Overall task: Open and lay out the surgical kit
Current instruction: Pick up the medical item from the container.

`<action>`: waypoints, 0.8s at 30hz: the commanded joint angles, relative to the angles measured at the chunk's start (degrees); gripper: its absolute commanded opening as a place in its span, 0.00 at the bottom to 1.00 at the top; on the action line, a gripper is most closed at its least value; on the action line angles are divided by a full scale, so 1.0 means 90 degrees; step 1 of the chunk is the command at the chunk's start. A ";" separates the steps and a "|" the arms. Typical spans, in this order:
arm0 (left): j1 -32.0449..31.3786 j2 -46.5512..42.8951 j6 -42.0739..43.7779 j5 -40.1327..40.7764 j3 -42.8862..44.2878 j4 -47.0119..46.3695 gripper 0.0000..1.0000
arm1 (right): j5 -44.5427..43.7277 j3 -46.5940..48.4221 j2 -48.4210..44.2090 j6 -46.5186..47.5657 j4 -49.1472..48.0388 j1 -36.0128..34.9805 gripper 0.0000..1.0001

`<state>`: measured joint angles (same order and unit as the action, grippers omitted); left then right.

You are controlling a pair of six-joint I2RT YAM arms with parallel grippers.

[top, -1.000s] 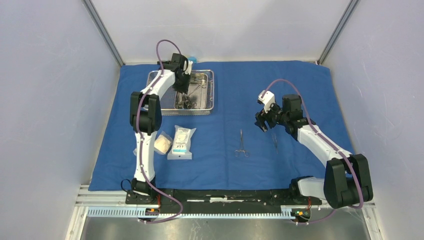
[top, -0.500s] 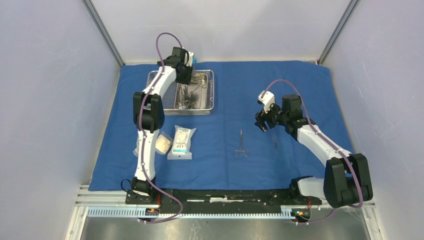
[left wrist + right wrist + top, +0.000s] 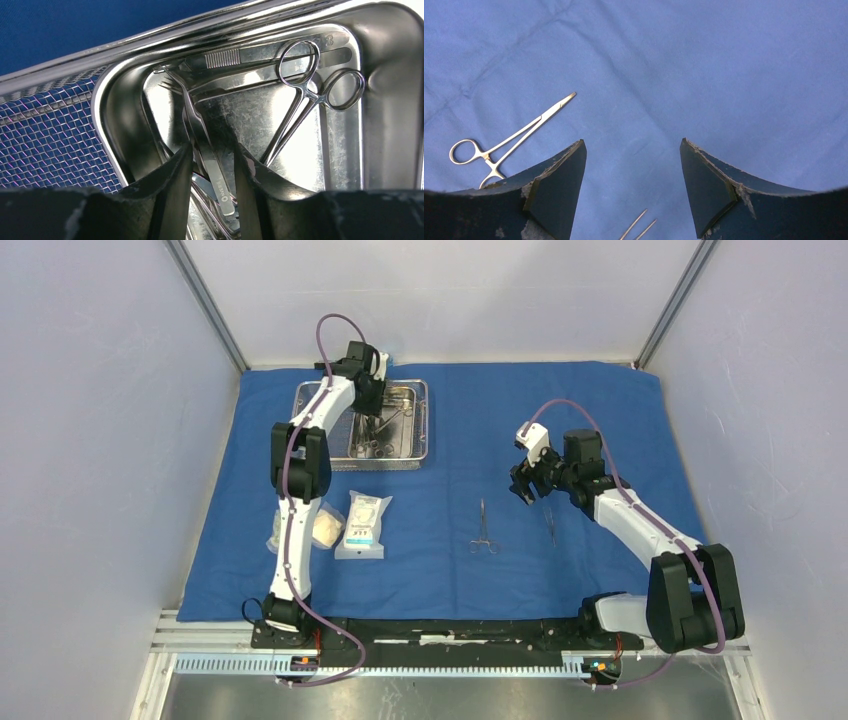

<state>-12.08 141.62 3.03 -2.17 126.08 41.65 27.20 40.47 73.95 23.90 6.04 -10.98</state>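
Observation:
The blue cloth (image 3: 450, 420) lies spread flat. At its back left stands the wire-mesh basket (image 3: 385, 464) with the steel pan (image 3: 408, 435) inside. My left gripper (image 3: 368, 412) reaches down into the pan (image 3: 385, 115). Its jaws (image 3: 212, 147) are open, straddling a flat tweezers handle (image 3: 207, 150) with a gap on each side. A ring-handled clamp (image 3: 310, 95) and a ridged scalpel handle (image 3: 235, 58) lie beyond. My right gripper (image 3: 522, 485) hovers open and empty (image 3: 633, 142) over the cloth. A clamp (image 3: 483, 528) and tweezers (image 3: 549, 520) lie laid out near it.
Two white packets (image 3: 362, 525) (image 3: 325, 528) lie on the cloth beside the left arm. A small blue block (image 3: 385, 358) sits behind the basket. Mesh wall (image 3: 50, 135) borders the pan's left side. Grey walls enclose the cloth on three sides.
My left gripper has shifted toward the back of the pan and its jaws have widened a little. The right arm has not moved.

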 commanded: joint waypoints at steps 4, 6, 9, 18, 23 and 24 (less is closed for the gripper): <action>0.0023 0.0121 -0.0267 -0.0057 0.0168 0.0113 0.37 | 0.0142 -0.0024 -0.0026 0.0030 -0.0201 0.0039 0.76; 0.0030 0.0134 -0.0268 -0.0067 0.0188 0.0133 0.34 | 0.0142 -0.0024 -0.0037 0.0030 -0.0194 0.0038 0.76; 0.0053 0.0143 -0.0451 -0.0162 0.0181 0.0166 0.30 | 0.0154 -0.0024 -0.0041 0.0030 -0.0196 0.0047 0.76; 0.0081 -0.0092 -0.0530 -0.0271 -0.0011 0.0167 0.17 | 0.0171 -0.0034 -0.0032 0.0030 -0.0198 0.0050 0.76; 0.0082 -0.0366 -0.0500 -0.0320 -0.0228 0.0166 0.14 | 0.0191 -0.0043 -0.0027 0.0020 -0.0194 0.0058 0.76; 0.0082 -0.0414 -0.0493 -0.0325 -0.0275 0.0167 0.12 | 0.0198 -0.0036 -0.0027 0.0020 -0.0202 0.0053 0.76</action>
<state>-11.57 141.47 0.03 -3.55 125.64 41.58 27.64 40.38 73.95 23.90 6.04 -10.72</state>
